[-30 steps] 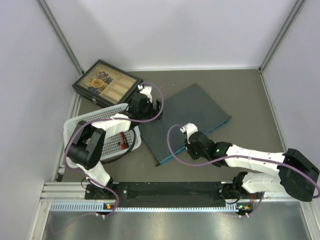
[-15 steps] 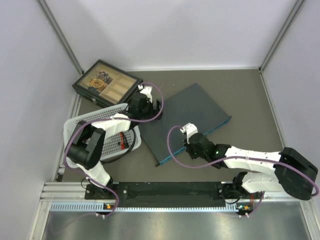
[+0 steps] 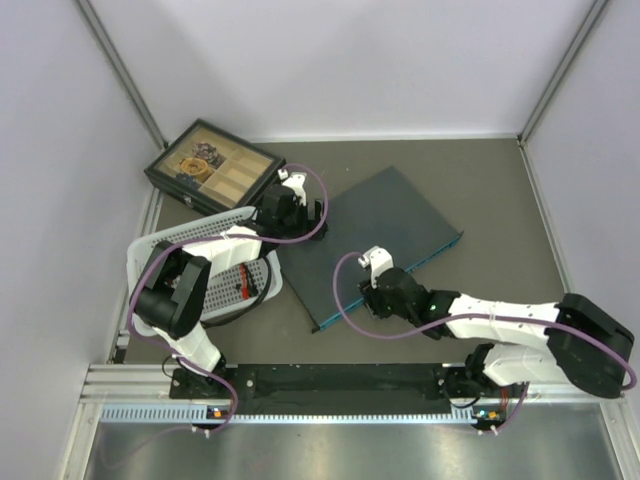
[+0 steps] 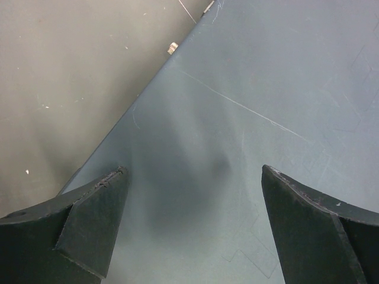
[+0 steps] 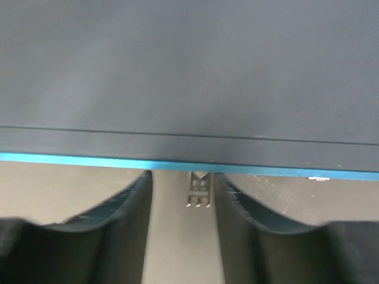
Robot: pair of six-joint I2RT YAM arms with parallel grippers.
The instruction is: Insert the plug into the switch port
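— How does the switch [image 3: 385, 238] lie?
— Flat and turned diagonally. It is dark blue-grey, with a thin teal front edge.
— And the plug [image 5: 199, 190]?
— Small and clear, its tip meeting that edge.

Dark table [image 3: 490, 190], switch [image 3: 390, 220], black box [image 3: 190, 194], white tray [image 3: 190, 237]

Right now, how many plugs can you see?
1. The plug sits between the right gripper's fingers, at the switch's blue edge. Others may be hidden in the box at the far left.
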